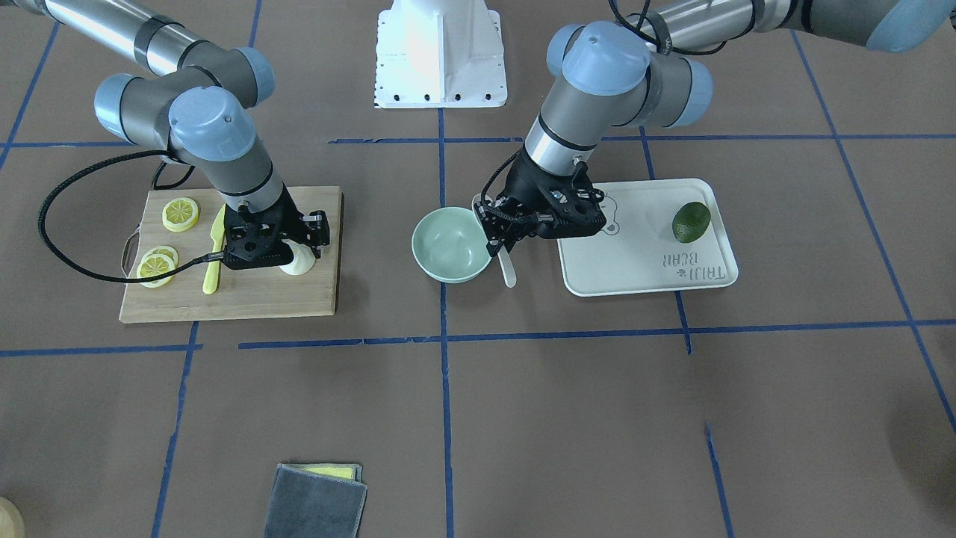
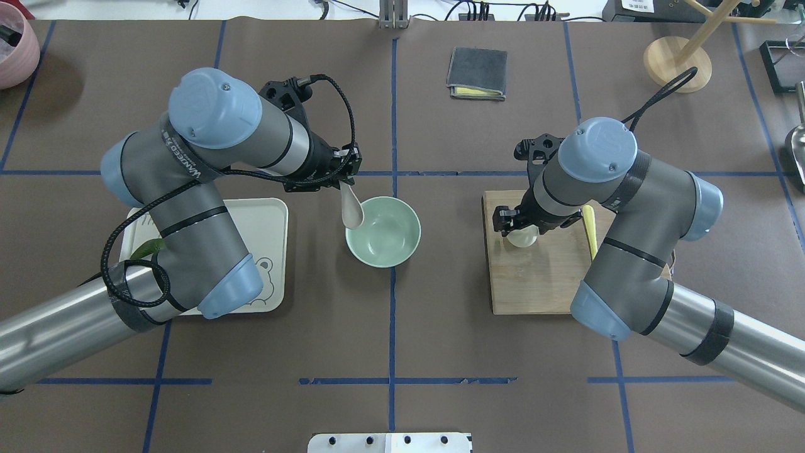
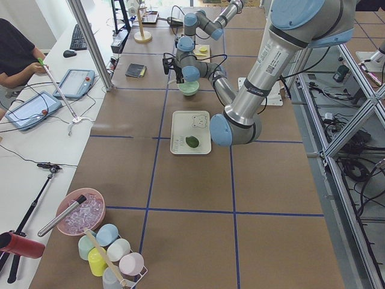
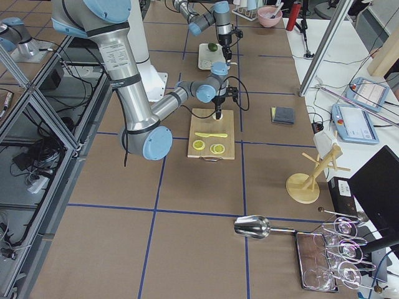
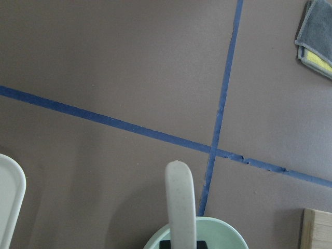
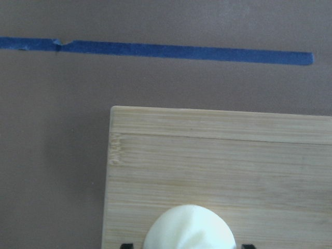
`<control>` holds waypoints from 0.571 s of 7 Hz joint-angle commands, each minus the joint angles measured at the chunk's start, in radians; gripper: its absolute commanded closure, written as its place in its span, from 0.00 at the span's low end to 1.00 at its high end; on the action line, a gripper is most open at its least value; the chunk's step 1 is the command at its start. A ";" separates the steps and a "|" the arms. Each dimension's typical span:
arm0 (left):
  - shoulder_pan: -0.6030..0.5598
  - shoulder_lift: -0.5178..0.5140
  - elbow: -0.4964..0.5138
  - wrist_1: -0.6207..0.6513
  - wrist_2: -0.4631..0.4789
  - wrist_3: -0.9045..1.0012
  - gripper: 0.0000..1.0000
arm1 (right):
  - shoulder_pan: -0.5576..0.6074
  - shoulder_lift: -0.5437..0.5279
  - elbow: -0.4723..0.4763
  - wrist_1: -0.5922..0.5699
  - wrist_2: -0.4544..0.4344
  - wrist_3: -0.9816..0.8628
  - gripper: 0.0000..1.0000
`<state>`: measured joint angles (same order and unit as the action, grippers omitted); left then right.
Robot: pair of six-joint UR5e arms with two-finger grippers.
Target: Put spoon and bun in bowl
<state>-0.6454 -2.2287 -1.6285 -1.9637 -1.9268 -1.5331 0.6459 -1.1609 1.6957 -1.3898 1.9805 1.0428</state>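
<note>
Left end effector [image 2: 344,184] clamps spoon [image 2: 352,211] over bowl [image 2: 402,251] rim; right end effector [image 6: 182,246] straddles bun [image 6: 189,225], released; tray [image 1: 642,254] holds avocado [image 1: 691,222].

Left arm [image 2: 188,239] and right arm [image 2: 629,258] bent, wrists down; left jaws clamped, right jaws parted.

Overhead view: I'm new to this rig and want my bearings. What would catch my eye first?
Two big grey arms dominate the table. The left gripper holds the pale spoon at the rim of the empty mint-green bowl in the middle. The right gripper straddles the white bun on the wooden board.
</note>
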 commanded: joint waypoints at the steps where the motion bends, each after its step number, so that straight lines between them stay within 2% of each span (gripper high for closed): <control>1: 0.025 -0.005 0.068 -0.104 0.005 -0.044 1.00 | 0.001 -0.002 0.009 0.000 -0.002 -0.001 1.00; 4: 0.049 -0.052 0.120 -0.142 0.006 -0.064 1.00 | 0.014 -0.002 0.036 -0.008 0.004 -0.003 1.00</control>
<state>-0.6072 -2.2546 -1.5416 -2.0871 -1.9218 -1.5916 0.6531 -1.1627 1.7140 -1.3926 1.9809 1.0412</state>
